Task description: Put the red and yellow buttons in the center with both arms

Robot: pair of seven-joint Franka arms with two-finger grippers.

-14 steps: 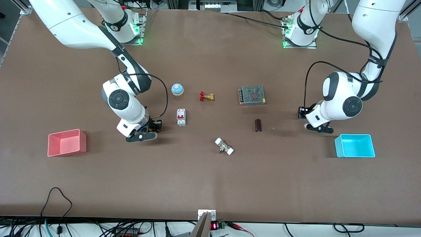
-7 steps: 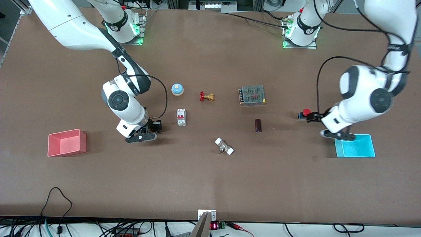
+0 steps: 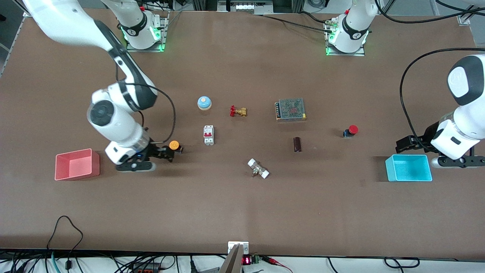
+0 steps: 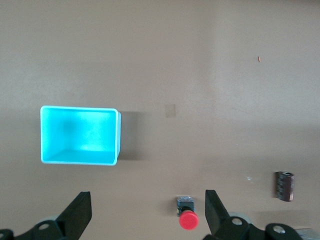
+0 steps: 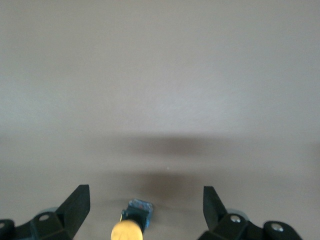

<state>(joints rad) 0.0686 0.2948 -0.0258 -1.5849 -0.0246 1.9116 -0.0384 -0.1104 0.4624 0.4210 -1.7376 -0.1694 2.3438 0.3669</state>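
Observation:
The red button point(image 3: 352, 130) stands on the brown tabletop toward the left arm's end, free of any gripper. It also shows in the left wrist view point(image 4: 188, 219), between the open fingers and touching neither. My left gripper point(image 3: 402, 145) is open and empty over the table by the cyan bin point(image 3: 411, 177); in its wrist view the left gripper point(image 4: 147, 196) shows the red button between its jaws. The yellow button point(image 3: 174, 145) stands toward the right arm's end. My right gripper point(image 3: 166, 151) is open just beside it. In its wrist view the right gripper point(image 5: 145, 192) is apart from the yellow button point(image 5: 127, 231).
Between the buttons lie a pale-blue bell point(image 3: 204, 102), a brass valve point(image 3: 238, 111), a circuit breaker point(image 3: 208, 135), a power supply point(image 3: 291, 109), a dark cylinder point(image 3: 297, 144) and a white fitting point(image 3: 258, 168). A pink bin point(image 3: 77, 175) stands at the right arm's end.
Both grippers have let go and drawn back toward their own ends of the table. The red button came into sight first, then the yellow one.

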